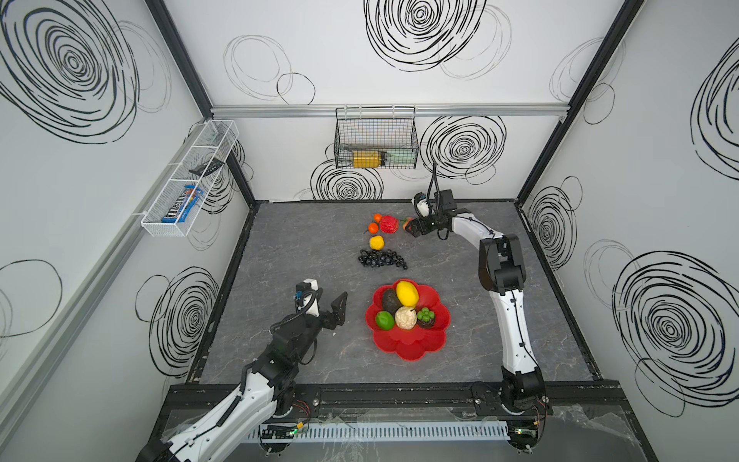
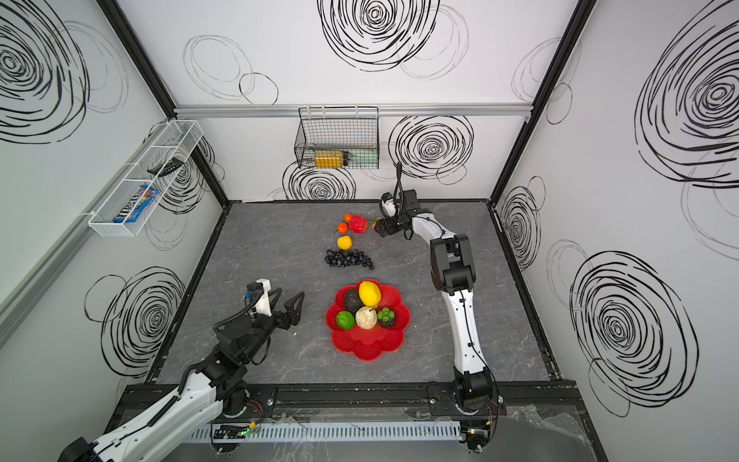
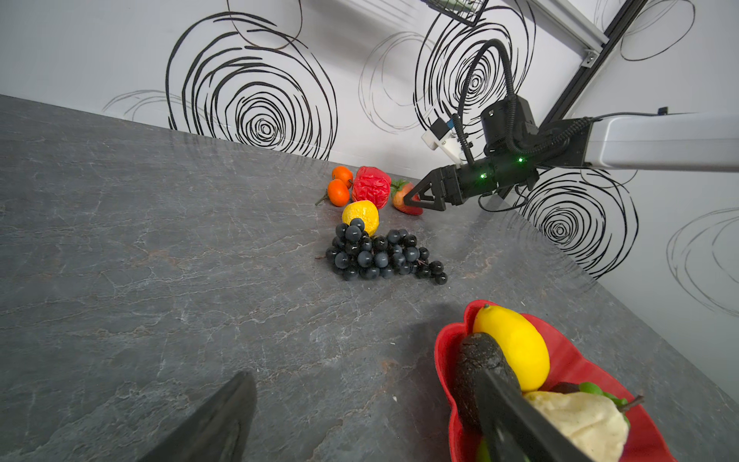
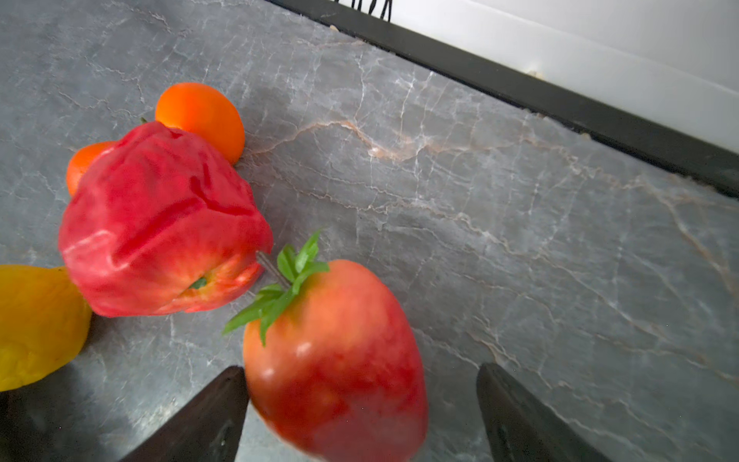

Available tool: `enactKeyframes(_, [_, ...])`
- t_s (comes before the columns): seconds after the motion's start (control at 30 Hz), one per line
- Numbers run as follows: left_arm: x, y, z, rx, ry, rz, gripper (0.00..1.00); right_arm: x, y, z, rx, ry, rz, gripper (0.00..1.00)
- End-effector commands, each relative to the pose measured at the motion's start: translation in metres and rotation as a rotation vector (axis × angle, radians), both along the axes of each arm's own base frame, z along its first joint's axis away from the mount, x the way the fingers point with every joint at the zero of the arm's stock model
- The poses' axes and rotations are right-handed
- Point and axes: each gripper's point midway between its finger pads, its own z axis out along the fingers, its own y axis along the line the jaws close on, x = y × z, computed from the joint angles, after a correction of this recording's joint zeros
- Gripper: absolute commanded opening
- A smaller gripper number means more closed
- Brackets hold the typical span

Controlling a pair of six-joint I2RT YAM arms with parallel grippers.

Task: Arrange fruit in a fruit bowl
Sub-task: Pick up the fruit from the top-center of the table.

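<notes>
Hanging spread and empty near the front, the left gripper (image 2: 288,298) is seen beside the fruit bowl (image 1: 400,352), centre-table and part filled. Farther back, the strawberry (image 4: 332,320) is straddled by the right gripper (image 4: 360,376), jaws apart. An off-centre squeeze could squirt it into the red apple (image 4: 160,224). Grey marbled tabletop (image 1: 280,280), swirl-painted walls beyond.

Tight at the leafy end of the strawberry (image 4: 336,360): red apple (image 4: 160,224) just beside it, tangerines (image 4: 200,116) and lemon (image 4: 36,324) close around that. Open on its other side (bare table (image 4: 520,240) up to the back wall (image 4: 600,60)). Partly barred toward the fruit bowl (image 1: 408,348) by the grape bunch (image 1: 382,259).
</notes>
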Motion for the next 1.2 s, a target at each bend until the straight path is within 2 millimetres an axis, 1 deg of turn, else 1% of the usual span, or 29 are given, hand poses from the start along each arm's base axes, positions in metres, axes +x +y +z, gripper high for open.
enactKeyframes(0.0, [0.002,0.000,0.015,-0.022,-0.056,-0.001,0.90,-0.001,0.004,0.000,-0.005,0.013,0.015,0.91])
enactKeyframes(0.13, [0.002,0.001,0.015,-0.022,-0.058,0.001,0.90,0.005,0.008,0.006,0.028,-0.003,0.008,0.91])
enactKeyframes(0.3, [0.001,0.001,0.015,-0.023,-0.060,0.001,0.90,0.010,0.014,0.004,0.055,0.002,0.018,0.91])
enactKeyframes(0.43, [0.002,0.001,0.015,-0.025,-0.058,0.002,0.90,0.013,0.017,0.001,0.062,0.012,0.022,0.87])
enactKeyframes(0.57, [0.002,0.000,0.014,-0.022,-0.055,-0.002,0.90,0.011,0.021,-0.001,0.063,0.017,0.030,0.84])
enactKeyframes(0.73, [0.002,-0.001,0.014,-0.023,-0.054,-0.007,0.90,0.009,0.022,0.001,0.067,0.024,0.025,0.76])
enactKeyframes(0.9, [0.002,-0.001,0.013,-0.023,-0.052,-0.006,0.91,0.002,0.021,0.013,0.095,0.012,0.031,0.67])
enactKeyframes(1.07, [0.003,-0.003,0.012,-0.023,-0.046,-0.017,0.91,-0.008,0.011,0.030,0.125,0.000,0.003,0.64])
enactKeyframes(1.17, [0.003,-0.006,0.011,-0.024,-0.040,-0.030,0.91,-0.020,0.005,0.042,0.116,-0.017,-0.015,0.64])
